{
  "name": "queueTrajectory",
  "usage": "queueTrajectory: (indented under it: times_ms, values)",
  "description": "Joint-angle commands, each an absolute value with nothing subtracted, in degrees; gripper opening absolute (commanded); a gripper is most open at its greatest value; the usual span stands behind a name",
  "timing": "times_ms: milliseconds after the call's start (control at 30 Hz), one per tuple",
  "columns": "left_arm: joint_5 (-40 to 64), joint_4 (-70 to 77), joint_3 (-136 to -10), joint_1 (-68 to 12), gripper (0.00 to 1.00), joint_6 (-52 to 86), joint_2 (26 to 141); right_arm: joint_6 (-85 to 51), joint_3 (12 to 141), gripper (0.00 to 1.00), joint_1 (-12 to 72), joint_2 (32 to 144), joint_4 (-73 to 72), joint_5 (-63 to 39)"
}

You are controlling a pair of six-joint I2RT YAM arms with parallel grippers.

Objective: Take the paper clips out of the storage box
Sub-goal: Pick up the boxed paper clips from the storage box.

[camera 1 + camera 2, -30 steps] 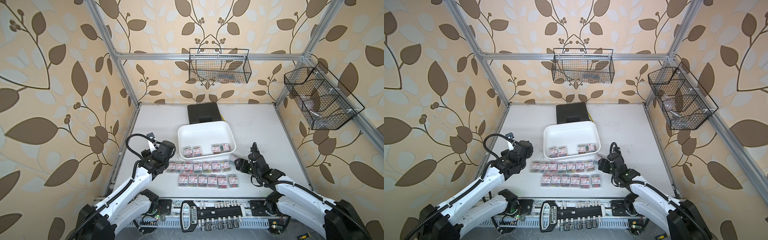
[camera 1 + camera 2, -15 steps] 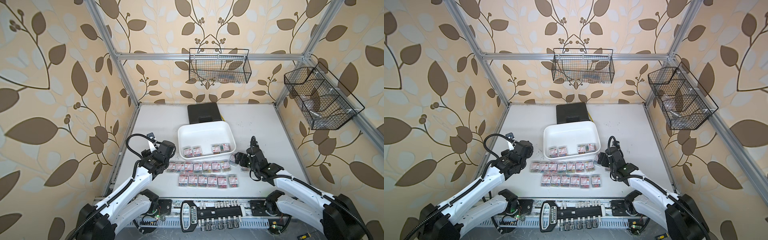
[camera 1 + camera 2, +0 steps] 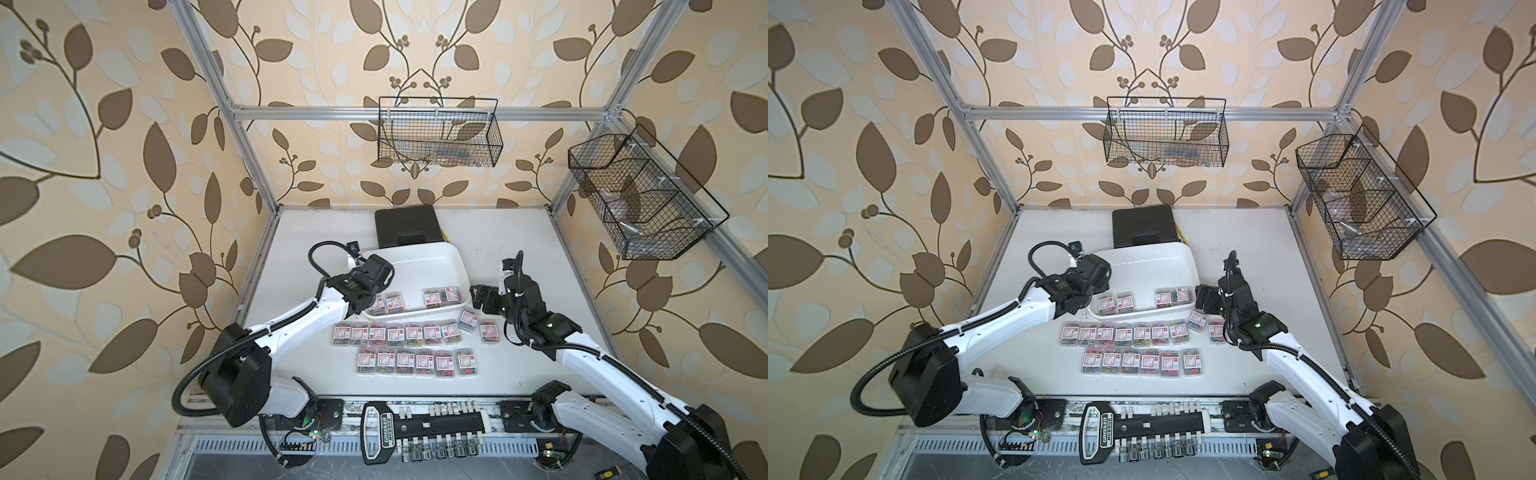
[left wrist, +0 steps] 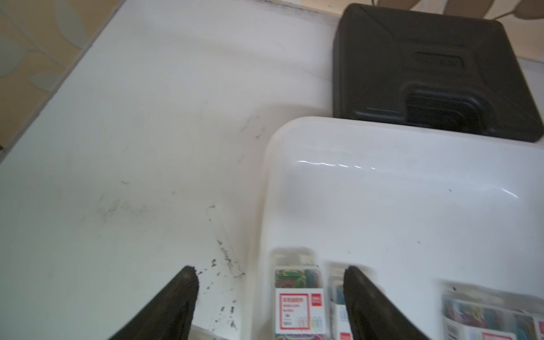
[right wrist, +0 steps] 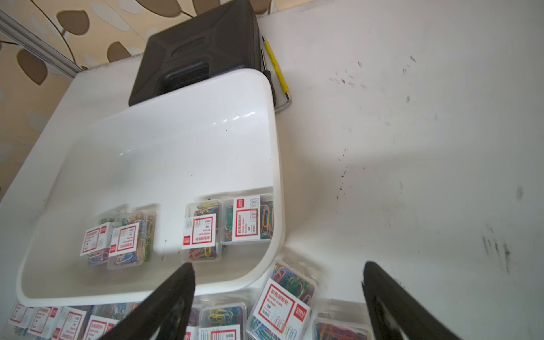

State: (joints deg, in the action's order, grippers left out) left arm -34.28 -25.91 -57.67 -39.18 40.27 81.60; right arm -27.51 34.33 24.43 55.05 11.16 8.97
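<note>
Four paper clips (image 3: 441, 298) boxes sit in storage box (image 3: 415, 266); left gripper (image 4: 270, 269) spread over its corner, right gripper (image 5: 278, 265) spread, empty.

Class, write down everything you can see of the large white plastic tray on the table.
The shallow white plastic tray is a glossy rectangle with rounded corners and a rolled rim, standing on the white table. Four small clear boxes of coloured paper clips lie in two pairs along its near wall; the rest is bare. Its far edge reaches the black hard case. The open left hand straddles a near corner.
</note>
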Motion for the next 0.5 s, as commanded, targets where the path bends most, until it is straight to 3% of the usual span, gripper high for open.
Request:
queueTrajectory:
  times_ms: [0,133,233,367,467]
  values:
    - [-39.07,-29.90,-62.45,-44.13,0.79,44.39,85.87,-25.85,33.40,0.87,24.28,54.63,9.93,3.84]
    - [-37.16,-30.67,-63.02,-45.71,0.78,46.84,89.86,-28.67,30.16,0.87,25.24,53.95,6.71,5.45]
    - [-35.83,-33.97,-64.11,-45.75,0.74,48.34,91.47,-28.92,33.42,0.86,25.75,52.36,10.06,7.47]
    - [-32.71,-32.52,-61.53,-45.70,0.75,46.34,90.55,-26.54,38.34,0.88,26.37,53.57,15.91,8.79]
    - [-31.02,-30.78,-59.91,-45.62,0.75,43.83,89.98,-29.15,40.29,0.83,26.35,55.74,20.22,9.70]
